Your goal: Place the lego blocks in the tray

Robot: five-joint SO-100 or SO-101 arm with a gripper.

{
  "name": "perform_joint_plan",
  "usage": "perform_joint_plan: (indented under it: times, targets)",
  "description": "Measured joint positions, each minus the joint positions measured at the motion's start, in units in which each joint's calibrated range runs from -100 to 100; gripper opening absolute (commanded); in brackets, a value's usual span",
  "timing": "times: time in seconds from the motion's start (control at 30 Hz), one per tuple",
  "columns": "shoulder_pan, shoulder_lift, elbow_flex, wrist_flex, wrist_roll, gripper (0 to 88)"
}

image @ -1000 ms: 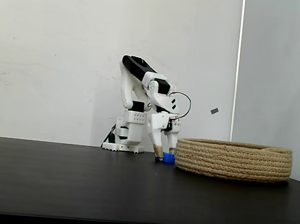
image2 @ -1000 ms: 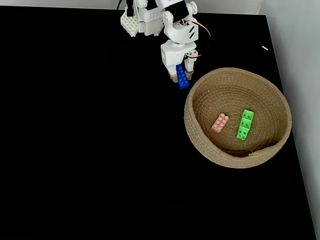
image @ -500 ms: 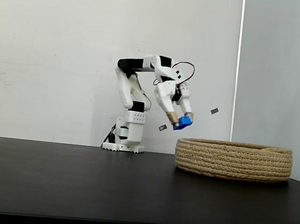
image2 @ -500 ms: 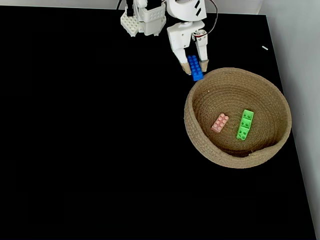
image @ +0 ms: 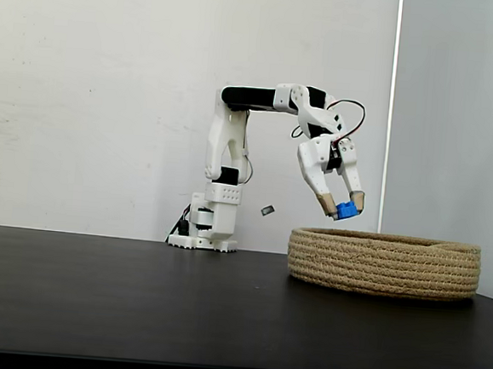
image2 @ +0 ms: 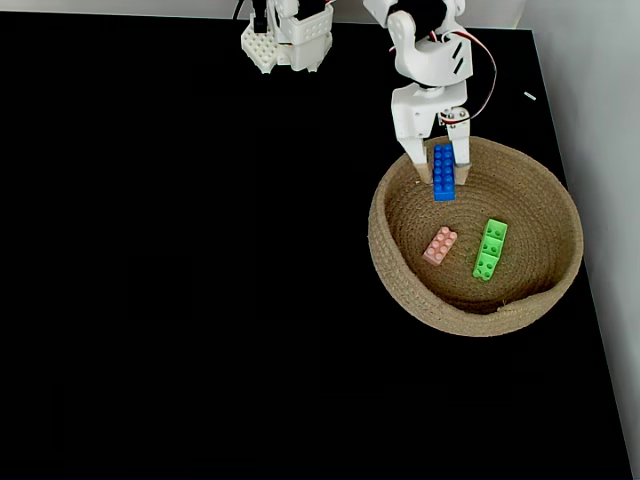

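My gripper [image: 344, 206] [image2: 443, 176] is shut on the blue lego block [image: 346, 210] [image2: 443, 172] and holds it in the air above the near-arm part of the tray [image: 385, 264] [image2: 400, 280], a wide coiled-rope basket. In the top-down fixed view the blue block hangs over the tray's inside, just past its rim. A pale pink lego block [image2: 440, 245] and a bright green lego block [image2: 490, 249] lie on the tray's floor. The side fixed view hides them behind the tray's wall.
The arm's white base [image: 209, 224] [image2: 285, 40] stands at the back of the black table [image: 135, 304] [image2: 180, 280]. A white wall rises behind. The table's right edge [image2: 600, 330] runs close beside the tray.
The arm has swung right and stretched out, carrying the blue block from beside the tray's rim to above its inside. One second ago the block was down on the table.
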Motion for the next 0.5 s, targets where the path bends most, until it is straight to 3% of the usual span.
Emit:
perform_joint_plan:
  times: [0.13,0.23,0.5]
  targets:
    - [0.2,2.8,-3.2,3.7,-1.2,38.1]
    - [0.0,2.9,-5.6,6.5,-1.8,37.2]
    - [1.8,-2.7,-7.2,11.6,-1.1,9.8]
